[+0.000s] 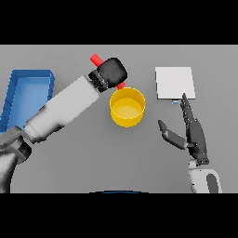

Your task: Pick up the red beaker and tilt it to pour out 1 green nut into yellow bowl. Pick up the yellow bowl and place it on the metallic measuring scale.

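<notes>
I read the scene from the grey table downward in size. A blue bin sits at the far left edge, well apart from the work area. The metallic measuring scale lies flat at the upper right, a pale square plate. The yellow bowl stands upright between them, near mid-table; I cannot make out a green nut inside it.

My left hand is curled round the red beaker, holding it tilted just behind and above the bowl's rear rim. Red shows at both sides of the fist, and the lower end sits at the rim. My right hand hovers just in front of the scale, fingers straight and spread, thumb out, holding nothing.

I judge the pour to be in hand. To do it well, I keep the beaker's mouth over the bowl's interior, increase tilt in small steps, and level off the moment one nut drops. Over-tilting risks releasing more than one nut.
</notes>
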Available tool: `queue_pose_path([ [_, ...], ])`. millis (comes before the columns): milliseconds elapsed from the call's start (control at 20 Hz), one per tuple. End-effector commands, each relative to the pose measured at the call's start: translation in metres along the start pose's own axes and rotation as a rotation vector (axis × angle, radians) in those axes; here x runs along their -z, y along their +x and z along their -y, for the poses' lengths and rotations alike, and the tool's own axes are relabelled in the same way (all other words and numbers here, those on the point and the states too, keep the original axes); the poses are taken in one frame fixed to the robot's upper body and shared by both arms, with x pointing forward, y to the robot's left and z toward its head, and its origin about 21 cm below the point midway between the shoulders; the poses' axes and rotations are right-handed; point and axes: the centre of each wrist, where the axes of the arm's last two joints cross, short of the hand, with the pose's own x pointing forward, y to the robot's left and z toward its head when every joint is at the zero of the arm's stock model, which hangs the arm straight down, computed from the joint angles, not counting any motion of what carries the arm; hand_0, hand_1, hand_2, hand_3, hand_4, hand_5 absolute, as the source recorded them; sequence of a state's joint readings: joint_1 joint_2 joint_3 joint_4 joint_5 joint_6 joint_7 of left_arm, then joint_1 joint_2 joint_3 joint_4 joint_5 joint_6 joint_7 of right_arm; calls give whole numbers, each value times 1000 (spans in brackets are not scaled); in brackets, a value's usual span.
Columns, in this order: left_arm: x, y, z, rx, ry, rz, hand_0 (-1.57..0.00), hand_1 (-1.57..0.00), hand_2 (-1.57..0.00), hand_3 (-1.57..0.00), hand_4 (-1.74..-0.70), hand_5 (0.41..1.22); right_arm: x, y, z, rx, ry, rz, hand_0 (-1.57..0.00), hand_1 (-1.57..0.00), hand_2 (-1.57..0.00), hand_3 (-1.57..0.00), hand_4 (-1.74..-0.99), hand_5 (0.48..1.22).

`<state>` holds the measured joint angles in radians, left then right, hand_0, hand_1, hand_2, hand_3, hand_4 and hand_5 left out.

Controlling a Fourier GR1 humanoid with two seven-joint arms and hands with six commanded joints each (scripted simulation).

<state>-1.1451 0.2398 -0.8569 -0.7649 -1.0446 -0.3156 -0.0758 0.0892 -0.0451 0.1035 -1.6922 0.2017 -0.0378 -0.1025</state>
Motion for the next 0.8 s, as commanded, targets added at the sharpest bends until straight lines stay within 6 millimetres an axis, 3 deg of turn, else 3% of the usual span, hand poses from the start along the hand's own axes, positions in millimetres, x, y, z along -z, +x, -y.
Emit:
queue_pose_path([
  [0,0,0,-2,42,-1,16,-1571,-1571,-1571,-1525,-1733,1220,0,0,1,-3,-1,3,1,1,1,1,-1193,578],
  [300,3,4,-12,293,-37,56,-1571,-1571,-1571,-1559,-1738,1221,6,2,0,8,-2,7,1,1,1,1,-1147,566],
  [550,9,12,-14,471,-49,76,-1571,-1571,-1571,-1567,-1733,1221,-1,2,3,-14,2,21,1,1,1,1,-1136,578],
  [750,10,16,-30,603,-46,69,-1571,-1571,-1571,-1569,-1733,1221,2,1,1,2,-5,11,1,1,1,1,-1130,577],
])
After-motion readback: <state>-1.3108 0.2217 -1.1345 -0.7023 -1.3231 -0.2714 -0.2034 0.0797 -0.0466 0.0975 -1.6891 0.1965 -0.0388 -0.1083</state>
